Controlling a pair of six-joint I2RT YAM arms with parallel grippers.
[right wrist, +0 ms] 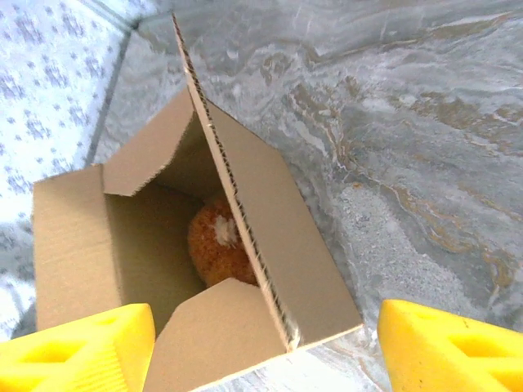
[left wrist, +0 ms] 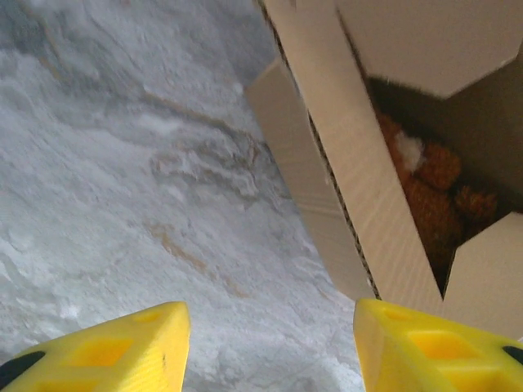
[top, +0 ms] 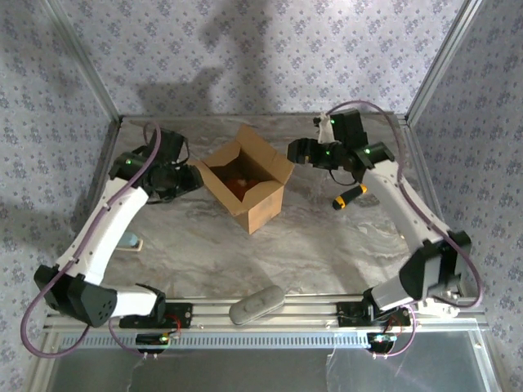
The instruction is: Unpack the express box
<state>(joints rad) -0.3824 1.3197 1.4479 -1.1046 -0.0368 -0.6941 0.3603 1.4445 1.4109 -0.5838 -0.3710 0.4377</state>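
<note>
Brown express box (top: pixel 263 208), flaps open w/ plush (right wrist: pixel 216 241) inside

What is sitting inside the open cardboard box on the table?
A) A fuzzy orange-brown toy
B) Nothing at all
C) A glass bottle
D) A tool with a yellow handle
A: looking down past the spread flaps of the express box, a fuzzy orange-brown plush toy lies at the bottom.
</note>
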